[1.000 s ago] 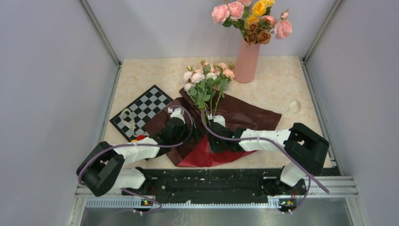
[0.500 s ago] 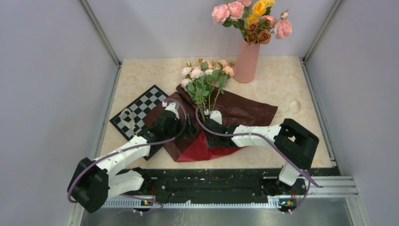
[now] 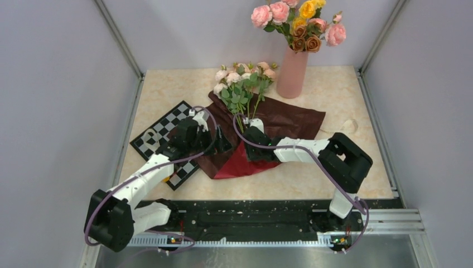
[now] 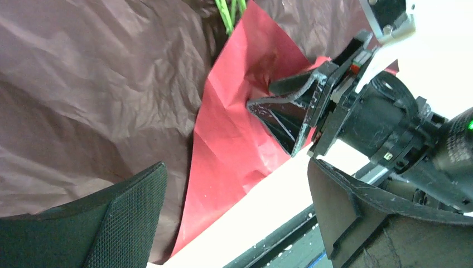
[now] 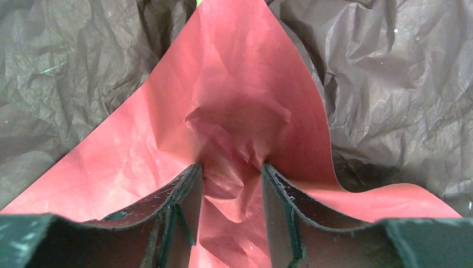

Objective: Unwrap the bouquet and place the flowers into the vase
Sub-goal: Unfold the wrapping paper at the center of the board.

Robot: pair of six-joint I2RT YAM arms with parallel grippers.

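The bouquet lies partly unwrapped on the table. Its flowers point toward the salmon-pink vase, their stems running down into the wrapping. The dark crinkled paper is spread out flat, with a red sheet folded at its near end. My right gripper is partly open around a bunched fold of the red sheet; no stems show between its fingers. My left gripper hangs wide open just left of it, above the paper's edge, holding nothing.
The vase holds larger pink, yellow and brown roses. A checkerboard with a loose cream ribbon lies at the left, under my left arm. A small pale object sits at the right. Grey walls close in three sides.
Both arms have reached farther from their bases. The paper and flowers have slid toward the vase with my right gripper. My left gripper stayed wide open.
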